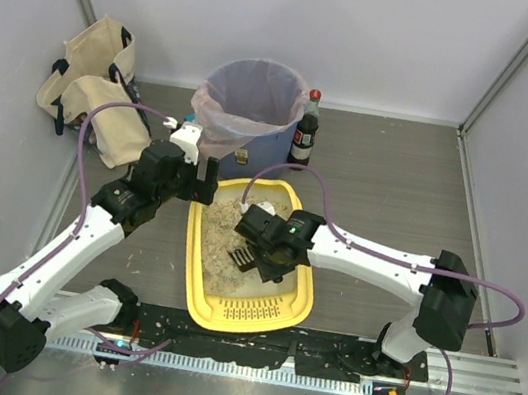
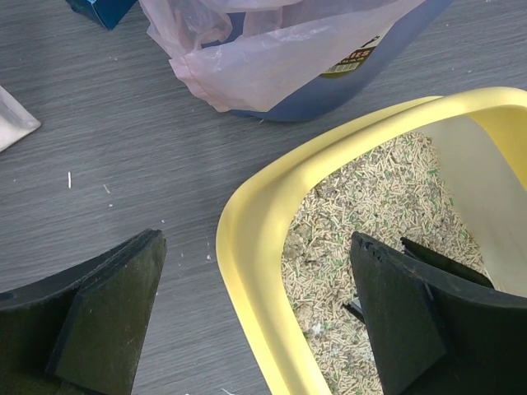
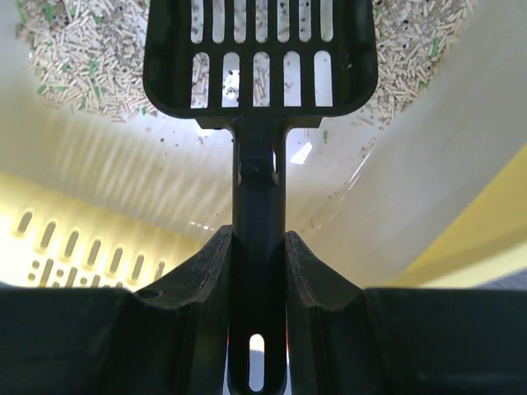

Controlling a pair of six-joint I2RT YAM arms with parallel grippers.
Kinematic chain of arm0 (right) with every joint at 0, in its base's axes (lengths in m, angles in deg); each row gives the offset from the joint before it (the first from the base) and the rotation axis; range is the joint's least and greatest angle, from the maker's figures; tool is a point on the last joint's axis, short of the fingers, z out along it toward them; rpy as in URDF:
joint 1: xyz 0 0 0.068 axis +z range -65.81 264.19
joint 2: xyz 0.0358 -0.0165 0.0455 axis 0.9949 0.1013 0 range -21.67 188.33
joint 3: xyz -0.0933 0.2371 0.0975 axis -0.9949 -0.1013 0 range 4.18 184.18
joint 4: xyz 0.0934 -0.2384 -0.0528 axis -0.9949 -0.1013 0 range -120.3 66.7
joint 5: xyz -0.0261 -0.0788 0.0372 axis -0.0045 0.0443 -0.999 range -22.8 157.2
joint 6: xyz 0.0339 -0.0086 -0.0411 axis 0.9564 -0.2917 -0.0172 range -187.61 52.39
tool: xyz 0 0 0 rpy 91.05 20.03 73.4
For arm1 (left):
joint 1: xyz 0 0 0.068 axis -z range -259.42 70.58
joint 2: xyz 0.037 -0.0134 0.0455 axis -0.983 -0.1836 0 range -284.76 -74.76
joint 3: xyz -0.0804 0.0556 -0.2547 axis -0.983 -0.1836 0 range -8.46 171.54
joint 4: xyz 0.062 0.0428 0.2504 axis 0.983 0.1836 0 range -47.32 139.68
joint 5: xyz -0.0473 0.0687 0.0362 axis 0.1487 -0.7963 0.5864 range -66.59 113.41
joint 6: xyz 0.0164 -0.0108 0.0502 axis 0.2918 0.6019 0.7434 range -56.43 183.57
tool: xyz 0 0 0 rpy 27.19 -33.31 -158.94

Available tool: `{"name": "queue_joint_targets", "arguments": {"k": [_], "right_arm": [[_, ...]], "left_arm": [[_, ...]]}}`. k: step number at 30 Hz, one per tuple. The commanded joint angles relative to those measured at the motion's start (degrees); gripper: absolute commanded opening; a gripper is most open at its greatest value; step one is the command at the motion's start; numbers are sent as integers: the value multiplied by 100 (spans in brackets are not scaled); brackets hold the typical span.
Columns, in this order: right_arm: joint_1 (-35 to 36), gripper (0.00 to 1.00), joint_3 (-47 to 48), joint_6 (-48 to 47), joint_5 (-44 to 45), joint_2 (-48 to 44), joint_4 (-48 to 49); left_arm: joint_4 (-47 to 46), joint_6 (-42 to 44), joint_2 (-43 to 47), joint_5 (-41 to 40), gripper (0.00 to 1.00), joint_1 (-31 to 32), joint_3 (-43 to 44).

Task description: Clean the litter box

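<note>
Right claw (image 3: 258, 271) clamped tight on the scoop (image 3: 258, 49) handle, handle running straight back betw. the fingers; slotted head points out over the granules (image 2: 370, 206), low in the box; looks like the setup for a dig-and-sift pass, slots letting clean pellets fall thru.

Left claw (image 2: 251, 321) spread wide, holding nothing; it straddles the far-left corner of the litter box (image 1: 190, 266) rim, one finger over the tabletop (image 2: 123, 164) side, other over the litter; prob. there to pin the box so it won't slide under the scoop; not gripping the rim yet.

Litter box sits mid-tabletop betw. the two arms, grille end twd the arm bases, far end right up by the blue bin (image 1: 249, 104); bin lined and open, close by, handy for dumping scoopfuls, I'd guess.

Count: 1 litter box; 1 scoop; 1 bin; 1 dark bottle (image 1: 305, 128) just beside the bin; canvas bag (image 1: 86, 77) far left, 1 or 2, can't tell; 2 arms, 2 claws.
</note>
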Motion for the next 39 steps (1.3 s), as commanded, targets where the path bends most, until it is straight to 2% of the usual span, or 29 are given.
{"name": "queue_joint_targets", "arguments": {"k": [1,6,14,30,39], "right_arm": [[80,1,-135,79,354,196,632],[212,1,-433,237,768,355,878],[423,1,-1373,535,1128,-75,2204],[906,1,-2850,35,2323,-1016,4120],[1020,1,-2772,-71,2754,-1376,4148]], "left_arm": [[-52,31,-12,-60,98,27,200],[-52,40,6,-87,98,27,200],[-52,49,6,-87,98,27,200],[-43,40,-90,-104,98,35,209],[-25,49,-161,-104,98,27,226]]}}
